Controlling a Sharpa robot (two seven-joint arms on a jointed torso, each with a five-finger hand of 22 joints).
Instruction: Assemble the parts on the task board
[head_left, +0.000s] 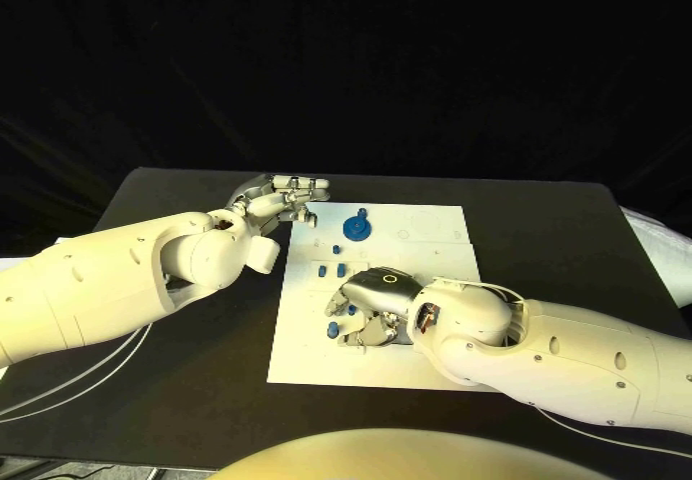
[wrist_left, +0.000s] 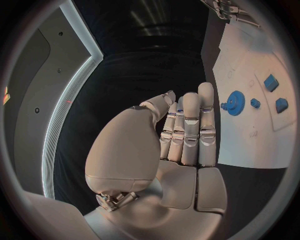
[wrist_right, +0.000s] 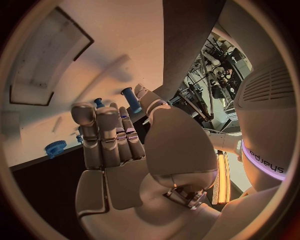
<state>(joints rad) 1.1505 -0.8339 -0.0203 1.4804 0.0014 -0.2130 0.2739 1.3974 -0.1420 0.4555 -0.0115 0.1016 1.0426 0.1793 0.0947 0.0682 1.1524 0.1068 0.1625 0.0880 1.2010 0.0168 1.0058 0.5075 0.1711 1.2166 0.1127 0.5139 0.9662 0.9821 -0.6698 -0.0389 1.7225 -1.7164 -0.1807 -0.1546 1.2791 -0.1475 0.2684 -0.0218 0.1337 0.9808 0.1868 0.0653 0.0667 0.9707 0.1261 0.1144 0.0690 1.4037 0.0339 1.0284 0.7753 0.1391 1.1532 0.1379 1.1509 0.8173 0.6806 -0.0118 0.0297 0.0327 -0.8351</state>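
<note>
Right hand (head_left: 378, 305) is down over the near-left part of the task board (head_left: 433, 225), palm toward the plate, fingers curled under it; whether it has hold of a part I cannot tell, the head view hides the fingertips; from its own wrist camera the right hand (wrist_right: 119, 150) has its fingers side by side and fairly straight, reaching toward the white board (wrist_right: 75, 80), with a blue peg (wrist_right: 130, 99) standing just past the fingertips and a smaller blue piece (wrist_right: 99, 103) beside it; a blue gear (wrist_right: 55, 148) lies off to the side on the board.

Left hand (head_left: 283, 198) sits at the board's far-left corner, over the black table (head_left: 173, 200); in its wrist view the left hand (wrist_left: 181, 135) has fingers straight and pressed together, nothing in them; beside it on the board lie a blue gear (wrist_left: 234, 103), a small round blue part (wrist_left: 255, 103) and two blue blocks (wrist_left: 270, 82).

Head view, middle of the board: blue gear (head_left: 356, 229) toward the far side; small blue parts (head_left: 329, 269) in a row left of centre.
</note>
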